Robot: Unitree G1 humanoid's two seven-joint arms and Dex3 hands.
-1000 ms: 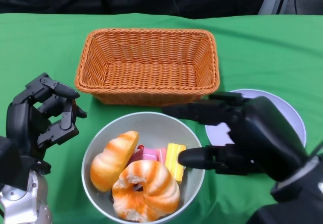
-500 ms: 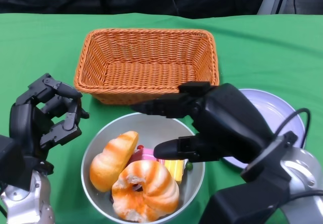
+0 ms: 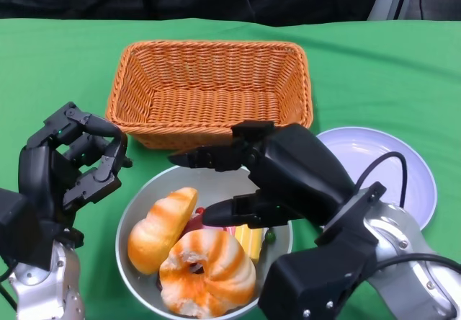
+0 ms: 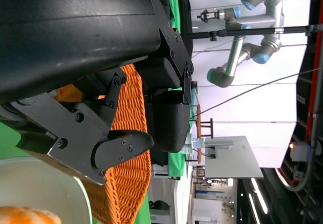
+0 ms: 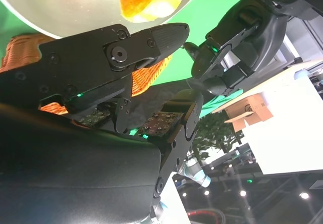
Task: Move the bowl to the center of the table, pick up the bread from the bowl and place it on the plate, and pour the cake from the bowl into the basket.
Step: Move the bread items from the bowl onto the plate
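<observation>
The right robot hand (image 3: 270, 183) hangs over the far right part of the grey bowl (image 3: 140, 197). Its fingers (image 3: 209, 158) are spread apart and reach out over the bowl. It holds nothing. From the wrist camera, the same right robot hand (image 5: 126, 72) shows as black fingers with a gap between them, and a bit of the bowl (image 5: 70, 19) sits just past them.

The left robot hand (image 3: 68, 165) is just beside the bowl on the other side, not touching it. Its fingers (image 3: 108, 129) are bent and nearly closed, with nothing in them.

Under the right robot hand, inside the bowl, lie a long striped bread roll (image 3: 160, 228) and a round ring-shaped bread (image 3: 209, 271). They touch each other. A pink and yellow piece of cake (image 3: 248, 239) peeks out between the breads and the right robot hand, partly hidden by its fingers.

Past both robot hands stands an orange wicker basket (image 3: 209, 93). It sits very close to the bowl's far rim. The left wrist camera also shows the basket (image 4: 133, 173).

A pale purple plate (image 3: 403, 165) lies beside the right arm, on the side away from the bowl. Everything rests on the green surface (image 3: 374, 68).
</observation>
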